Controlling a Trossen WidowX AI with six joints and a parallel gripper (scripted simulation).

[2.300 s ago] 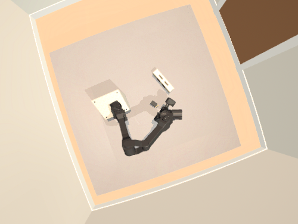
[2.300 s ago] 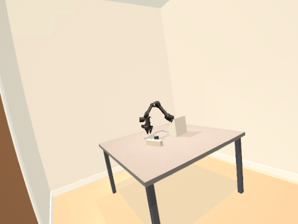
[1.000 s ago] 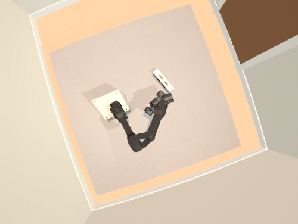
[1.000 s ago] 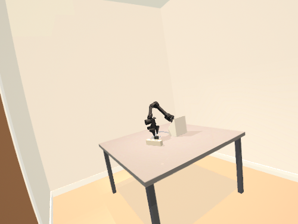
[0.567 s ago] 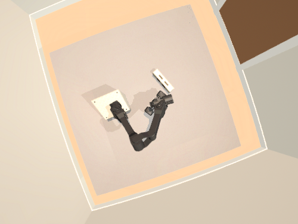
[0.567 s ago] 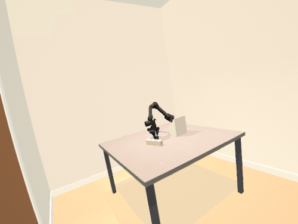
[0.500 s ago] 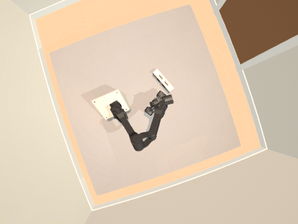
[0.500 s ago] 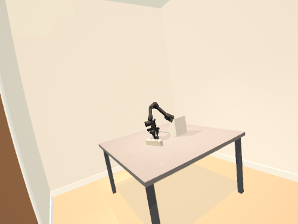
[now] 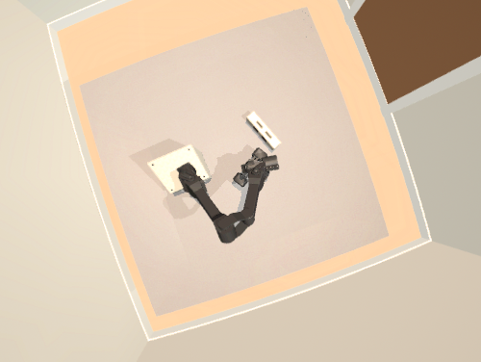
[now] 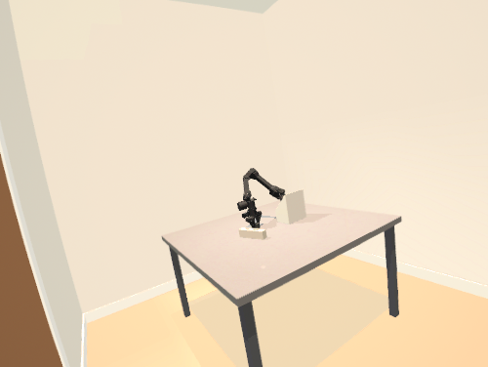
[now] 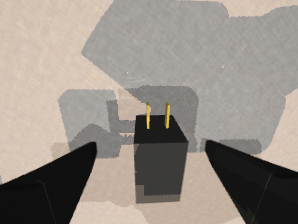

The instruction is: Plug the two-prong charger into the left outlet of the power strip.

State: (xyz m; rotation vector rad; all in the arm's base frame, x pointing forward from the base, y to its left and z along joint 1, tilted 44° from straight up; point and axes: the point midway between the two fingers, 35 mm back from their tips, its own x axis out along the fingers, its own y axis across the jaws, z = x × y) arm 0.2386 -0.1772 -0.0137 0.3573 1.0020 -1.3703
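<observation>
End effector (image 11: pixel 149 165) is released, holding nothing, jaws spread either side of the charger (image 11: pixel 160 160), which lies on the desk (image 11: pixel 40 75) at lower centre of the wrist view, prongs (image 11: pixel 157 115) pointing away; this framing suggests a side grasp. Power strip (image 9: pixel 263 129) sits near, right of centre in the top view.

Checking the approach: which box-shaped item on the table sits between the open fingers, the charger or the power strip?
The dark charger with two yellow prongs; the white power strip lies apart, outside the open gripper.
</observation>
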